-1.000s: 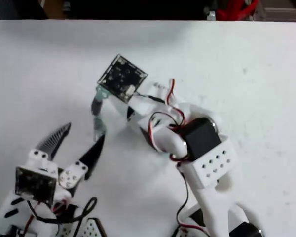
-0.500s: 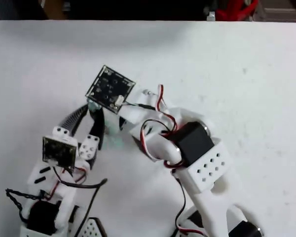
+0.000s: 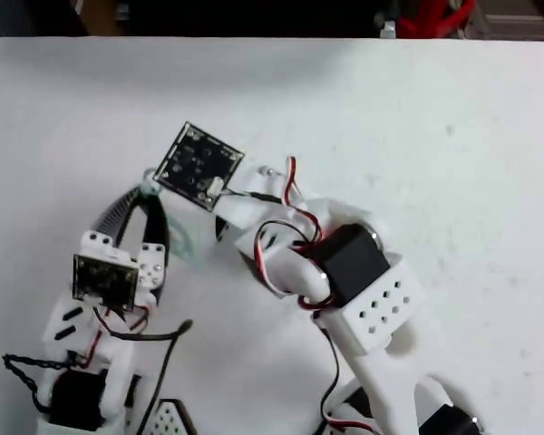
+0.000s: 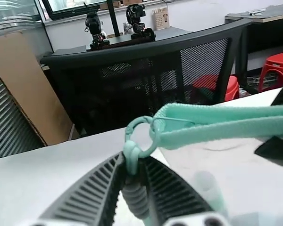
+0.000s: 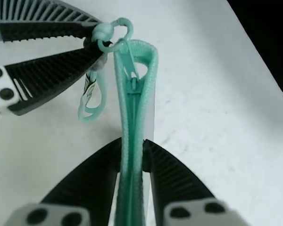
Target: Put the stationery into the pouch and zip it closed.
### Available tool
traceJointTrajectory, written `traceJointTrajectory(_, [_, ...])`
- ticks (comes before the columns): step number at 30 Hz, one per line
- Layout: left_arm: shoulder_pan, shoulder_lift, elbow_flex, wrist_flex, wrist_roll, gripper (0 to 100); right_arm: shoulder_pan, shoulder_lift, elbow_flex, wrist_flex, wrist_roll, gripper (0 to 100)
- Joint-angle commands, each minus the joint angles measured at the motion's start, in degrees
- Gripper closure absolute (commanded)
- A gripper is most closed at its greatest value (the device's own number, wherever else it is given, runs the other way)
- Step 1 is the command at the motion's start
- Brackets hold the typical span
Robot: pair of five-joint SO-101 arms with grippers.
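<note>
We see the left tool [image 3: 149, 194] has swung in from open at the front-left and pinched the zipper pull [image 5: 104, 32], while the right tool [image 5: 132, 143] shifted the pouch [image 5: 134, 70] slightly left.

White table [image 3: 453, 136], two arms on it. L arm [image 3: 82, 362] comes in from the 7 o'clock corner. L gripper [image 3: 149, 192] pts to ~1 o'clock, fingers [image 3: 118, 216] converging to a pinch on the mint zip pull [image 3: 149, 186]. R arm [image 3: 367, 290] comes in from 5 o'clock, stretched toward 10 o'clock, w/ its cam board [image 3: 199, 166] just at 3 o'clock of the pull. Pale mint bit of pouch [image 3: 183, 243] shows at 6 o'clock of the board, btwn the arms; rest hidden under board. Red/black wires [image 3: 295, 181] loop over R arm's wrist.
</note>
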Motion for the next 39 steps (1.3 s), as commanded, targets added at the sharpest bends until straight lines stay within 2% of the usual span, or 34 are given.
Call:
traceJointTrajectory(1, [-1.9, 0.2, -0.2, -1.5, -0.2, 98, 0.4, -0.4, -0.6, -0.9, -0.3, 97.9])
traceJointTrajectory(3, [-2.2, 0.2, -0.2, -1.8, 0.9, 98, 0.6, -0.4, -0.7, -1.6, -0.4, 97.9])
traceJointTrajectory(10, [-11.6, 0.3, -0.3, -1.8, 4.8, 98, 0.7, -0.8, -1.0, 1.8, -0.2, 97.9])
traceJointTrajectory(17, [-12.1, 0.3, -0.6, -1.8, 5.5, 98, 0.1, -7.5, -0.3, 2.1, -0.2, 97.9])
traceJointTrajectory(19, [-10.6, 0.3, -1.1, -1.5, 5.4, 94, -0.6, -6.9, 0.9, 1.1, -0.4, 97.9])
traceJointTrajectory(21, [-9.1, 0.3, -2.7, 3.3, 7.9, 84, -0.7, -5.2, 2.3, -0.6, -0.6, 97.9])
traceJointTrajectory(24, [-9.1, 0.2, -9.7, 15.0, 21.9, 71, -0.5, -1.8, 2.6, -4.5, -2.3, 97.9])
traceJointTrajectory(26, [-9.2, 0.2, -14.5, 21.3, 22.9, 70, -0.4, 0.0, 2.6, -8.2, -5.0, 97.9])
traceJointTrajectory(28, [-9.8, 0.1, -16.2, 23.4, 22.4, 70, -0.4, 1.6, 1.8, -12.3, -7.5, 97.9])
traceJointTrajectory(32, [-15.1, 0.1, -12.5, 19.5, 23.6, 70, -0.4, 5.2, -1.6, -20.1, -13.6, 97.9])
traceJointTrajectory(36, [-22.9, 0.1, -4.9, 10.9, 31.3, 73, -0.7, 8.6, -5.3, -29.4, -21.2, 97.9])
traceJointTrajectory(39, [-25.5, 0.1, -1.1, 6.2, 32.3, 73, -0.7, 11.9, -8.4, -37.0, -27.7, 97.9])
